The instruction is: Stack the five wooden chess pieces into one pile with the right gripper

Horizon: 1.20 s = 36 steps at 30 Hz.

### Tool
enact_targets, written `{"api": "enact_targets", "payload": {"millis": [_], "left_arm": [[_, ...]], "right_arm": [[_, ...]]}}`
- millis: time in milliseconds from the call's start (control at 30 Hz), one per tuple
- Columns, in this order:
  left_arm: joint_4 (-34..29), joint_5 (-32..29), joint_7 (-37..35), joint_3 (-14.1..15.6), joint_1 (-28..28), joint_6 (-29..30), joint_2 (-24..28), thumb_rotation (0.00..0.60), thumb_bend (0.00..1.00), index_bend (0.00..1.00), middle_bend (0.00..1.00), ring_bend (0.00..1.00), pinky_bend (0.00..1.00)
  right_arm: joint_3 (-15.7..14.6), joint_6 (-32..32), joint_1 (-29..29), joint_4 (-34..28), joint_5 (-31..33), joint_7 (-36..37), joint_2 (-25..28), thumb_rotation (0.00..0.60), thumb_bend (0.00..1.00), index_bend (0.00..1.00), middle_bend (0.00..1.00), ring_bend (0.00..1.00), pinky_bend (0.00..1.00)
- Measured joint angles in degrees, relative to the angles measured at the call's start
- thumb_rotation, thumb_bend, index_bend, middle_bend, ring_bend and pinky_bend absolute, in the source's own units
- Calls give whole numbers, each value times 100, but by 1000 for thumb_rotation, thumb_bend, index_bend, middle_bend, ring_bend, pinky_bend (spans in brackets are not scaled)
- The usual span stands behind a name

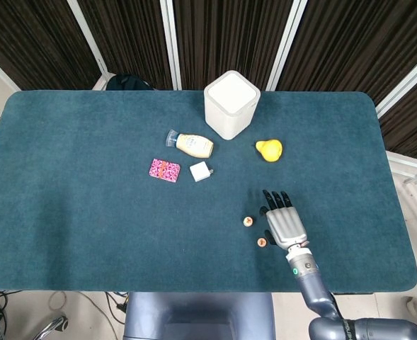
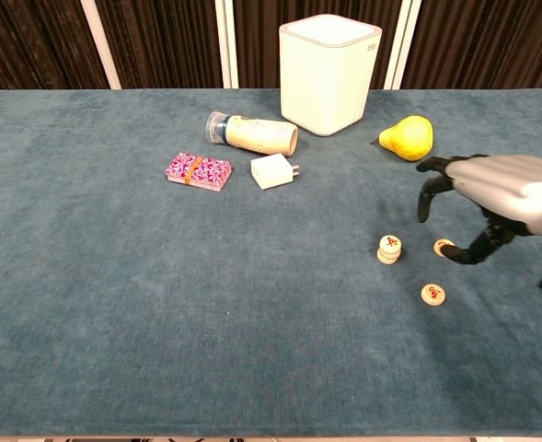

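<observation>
Each chess piece you can see carries a red character on its top face, too small to read. The playing card deck (image 2: pixel 198 171) has a pink and red patterned back with a band across it, and no legible words. The bottle (image 2: pixel 252 134) lying on its side shows a pale label with nothing readable.

Your right hand (image 2: pixel 496 191) hangs above the cloth with its fingers apart and curved downward, holding nothing. Its fingertips (image 2: pixel 424 210) point toward the table. The thumb side comes down close beside the single piece (image 2: pixel 444 247) at the right; whether it touches that piece cannot be told. In the head view the right hand (image 1: pixel 286 223) shows from above, fingers spread and pointing toward the far edge.

The small stack (image 2: pixel 390 250) of wooden pieces stands to the left of the hand, apart from it, disks set one on another; its exact count is unclear. Another loose piece (image 2: pixel 433 295) lies flat nearer you, apart from both. From above, the small stack (image 1: pixel 248 221) and the loose piece (image 1: pixel 262 242) sit just left of the hand.

Your left hand is out of both views.

Farther back stand a white square container (image 2: pixel 329 75), a yellow pear (image 2: pixel 406 138) and a white charger plug (image 2: pixel 272 171), all on the blue-green tablecloth (image 2: pixel 114 304).
</observation>
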Motion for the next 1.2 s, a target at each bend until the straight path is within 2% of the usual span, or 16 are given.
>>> {"api": "enact_targets", "payload": {"millis": [200, 667, 1200], "left_arm": [[-13, 10, 21, 8, -2, 0, -5, 600, 153, 56, 0, 0, 88], [-64, 6, 83, 1, 20, 64, 1, 600, 153, 56, 0, 0, 88], [-59, -56, 61, -18, 21, 27, 17, 600, 153, 55, 0, 0, 88]], "right_arm": [[-103, -20, -126, 13, -42, 78, 112, 600, 417, 348, 0, 0, 0], [274, -476, 12, 901, 258, 293, -41, 600, 417, 348, 0, 0, 0], [316, -810, 38, 1589, 408, 463, -487, 600, 417, 400, 0, 0, 0]]}}
